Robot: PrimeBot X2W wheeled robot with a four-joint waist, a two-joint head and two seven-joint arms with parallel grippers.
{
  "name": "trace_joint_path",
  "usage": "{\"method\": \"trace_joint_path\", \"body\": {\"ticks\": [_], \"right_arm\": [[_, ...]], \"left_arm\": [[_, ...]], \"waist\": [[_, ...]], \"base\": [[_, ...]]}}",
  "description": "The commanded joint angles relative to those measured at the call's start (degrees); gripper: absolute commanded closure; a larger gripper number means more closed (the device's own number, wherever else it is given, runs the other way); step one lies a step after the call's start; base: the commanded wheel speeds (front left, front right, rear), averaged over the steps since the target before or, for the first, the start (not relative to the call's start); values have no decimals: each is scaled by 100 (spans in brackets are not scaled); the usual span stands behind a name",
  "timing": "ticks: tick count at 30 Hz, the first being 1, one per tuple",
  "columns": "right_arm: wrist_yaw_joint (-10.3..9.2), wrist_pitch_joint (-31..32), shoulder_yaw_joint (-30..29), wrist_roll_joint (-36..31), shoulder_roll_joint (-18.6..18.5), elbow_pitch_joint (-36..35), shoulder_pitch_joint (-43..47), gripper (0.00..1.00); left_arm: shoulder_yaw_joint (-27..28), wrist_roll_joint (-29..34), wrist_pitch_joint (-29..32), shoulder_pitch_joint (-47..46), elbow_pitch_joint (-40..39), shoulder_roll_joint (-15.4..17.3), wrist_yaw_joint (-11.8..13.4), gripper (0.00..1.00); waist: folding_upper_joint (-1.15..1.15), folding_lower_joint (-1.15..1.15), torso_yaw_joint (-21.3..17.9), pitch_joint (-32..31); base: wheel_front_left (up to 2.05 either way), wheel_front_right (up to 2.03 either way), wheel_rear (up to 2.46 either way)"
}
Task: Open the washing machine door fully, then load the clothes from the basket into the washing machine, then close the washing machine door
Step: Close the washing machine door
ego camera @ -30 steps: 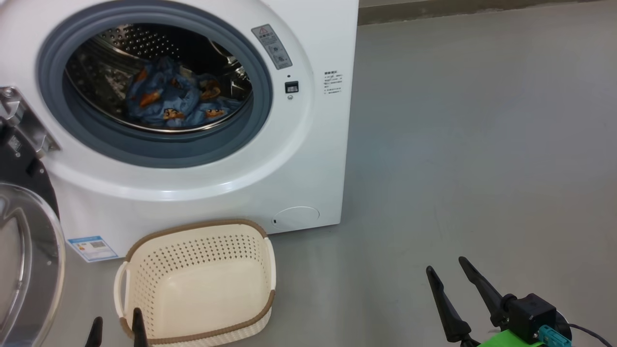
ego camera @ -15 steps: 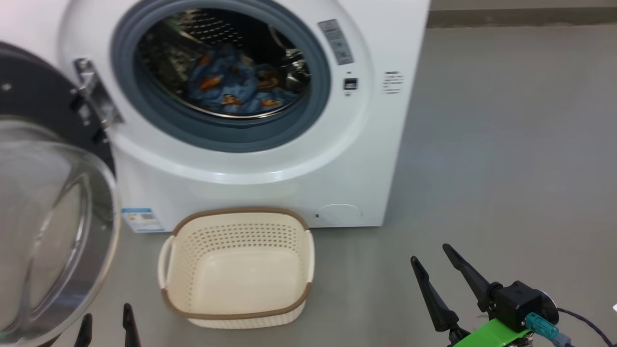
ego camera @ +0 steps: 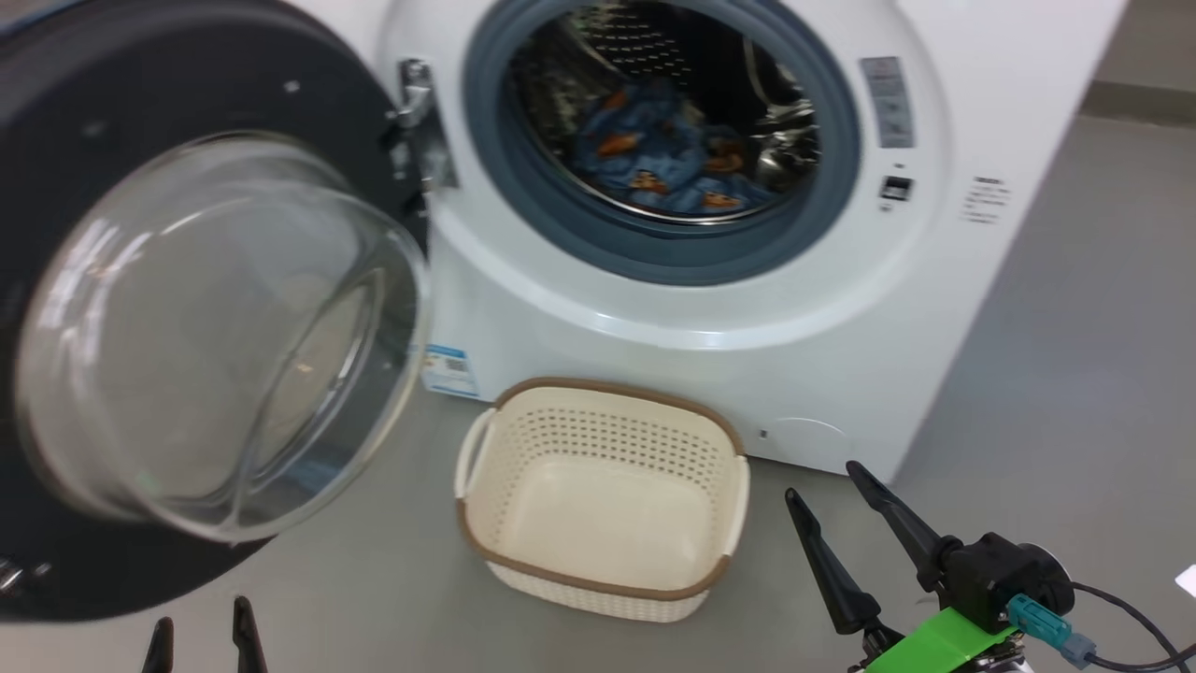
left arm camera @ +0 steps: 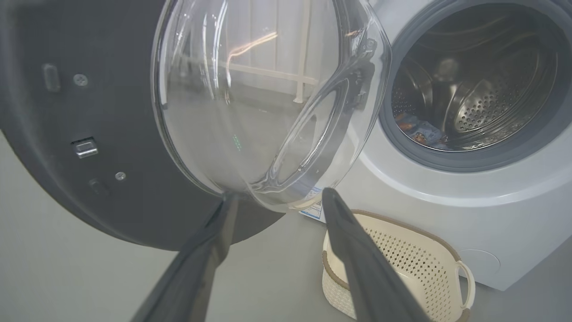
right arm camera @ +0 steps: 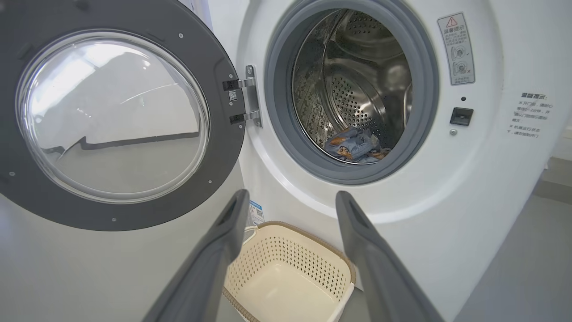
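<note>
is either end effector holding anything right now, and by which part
Nothing is held. The left end effector and the right end effector are both open and empty; the clothes lie inside the washing machine.

The left gripper [left arm camera: 279,194] is holding its two dark fingers wide apart. Just past the fingertips, the washing machine door [left arm camera: 89,112] is hanging open, with its glass bowl bulging toward them. Off to the right, the washing machine [left arm camera: 447,192] is showing its shiny drum [left arm camera: 487,103], where the clothes [left arm camera: 422,132] are lying. The basket [left arm camera: 402,257] is sitting low beside the right-hand finger.
</note>
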Motion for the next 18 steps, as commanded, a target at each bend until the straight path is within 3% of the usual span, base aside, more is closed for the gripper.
{"method": "trace_joint_path", "body": {"ticks": [1,8,18], "right_arm": [[53,-28,163,-13,-60,-129,-195,0],[53,-28,228,-4,-48,-114,-174,0],[53,-28,254,-9,-31,-105,-115,0]], "left_arm": [[204,-19,-37,-56,-159,32,22,0],[207,-33,-37,-16,-168,32,32,0],[287,-38,-37,33,-165,32,50,0]], "waist": [[0,0,639,-67],[0,0,1061,-130],[0,0,1148,-157]], "base": [[0,0,0],[0,0,0],[0,0,0]]}}
